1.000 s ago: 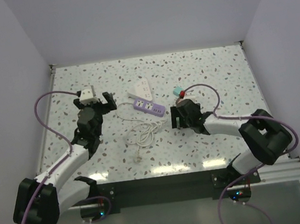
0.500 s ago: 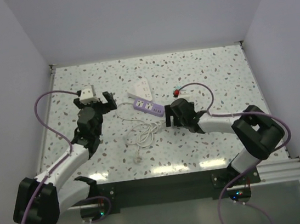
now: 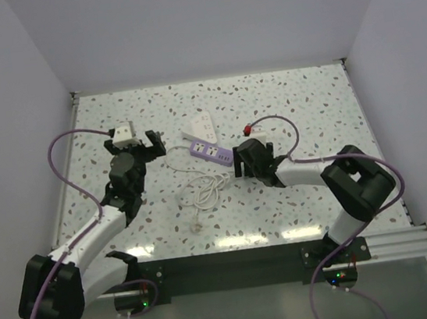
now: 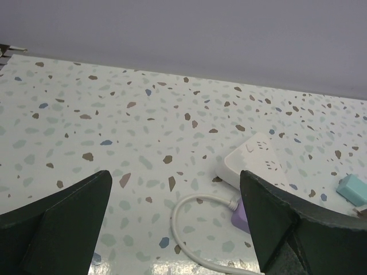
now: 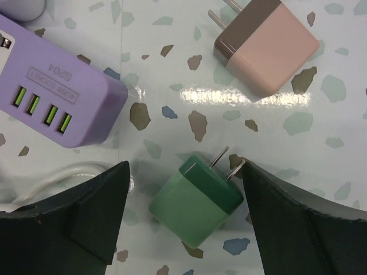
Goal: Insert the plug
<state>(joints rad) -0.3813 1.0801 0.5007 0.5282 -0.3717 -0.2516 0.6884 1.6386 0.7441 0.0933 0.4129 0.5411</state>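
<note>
A green plug (image 5: 198, 197) lies on the table between the open fingers of my right gripper (image 5: 183, 212), its two prongs pointing up-right; the right finger's edge (image 5: 258, 189) is close to the prongs. A pink and brown plug (image 5: 264, 46) lies just beyond it. The purple power strip (image 5: 51, 106) with green USB ports sits to the left and shows in the top view (image 3: 213, 153). A white power strip (image 3: 203, 125) lies behind it and shows in the left wrist view (image 4: 261, 166). My left gripper (image 3: 147, 146) is open and empty, left of the strips.
A white cord (image 3: 202, 192) coils on the table in front of the purple strip. A teal block (image 4: 355, 189) shows at the right edge of the left wrist view. White walls close the table at the back and sides.
My right gripper has moved left toward the purple strip and now straddles the green plug. The left arm has not moved.
</note>
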